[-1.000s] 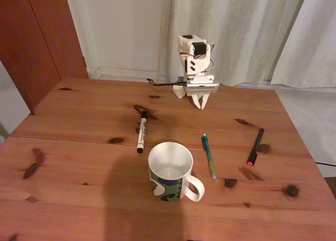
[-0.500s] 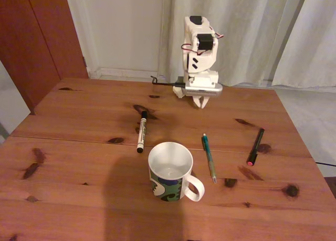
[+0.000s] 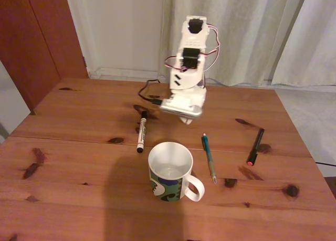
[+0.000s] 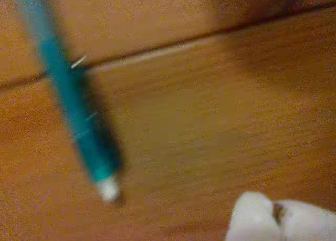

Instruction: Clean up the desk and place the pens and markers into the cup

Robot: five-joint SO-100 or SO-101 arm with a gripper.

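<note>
The white ceramic camouflage-patterned cup (image 3: 170, 173) stands upright on the reddish-brown wooden desk (image 3: 79, 162). The teal-green pen (image 3: 209, 157) lies just right of it, long axis running away from the camera. The white gripper (image 3: 186, 119) hangs behind the cup; it is closed

Home room, likely a living or dining space: reddish-brown knotty pine plank tabletop (image 3: 79, 162), pale floor-length pleated fabric curtains (image 3: 247, 31) behind it, dark red-brown wooden door or cabinet panel (image 3: 37, 36) at left in the fixed view, white wall and skirting (image 3: 123, 36), warm dim lighting.
</note>
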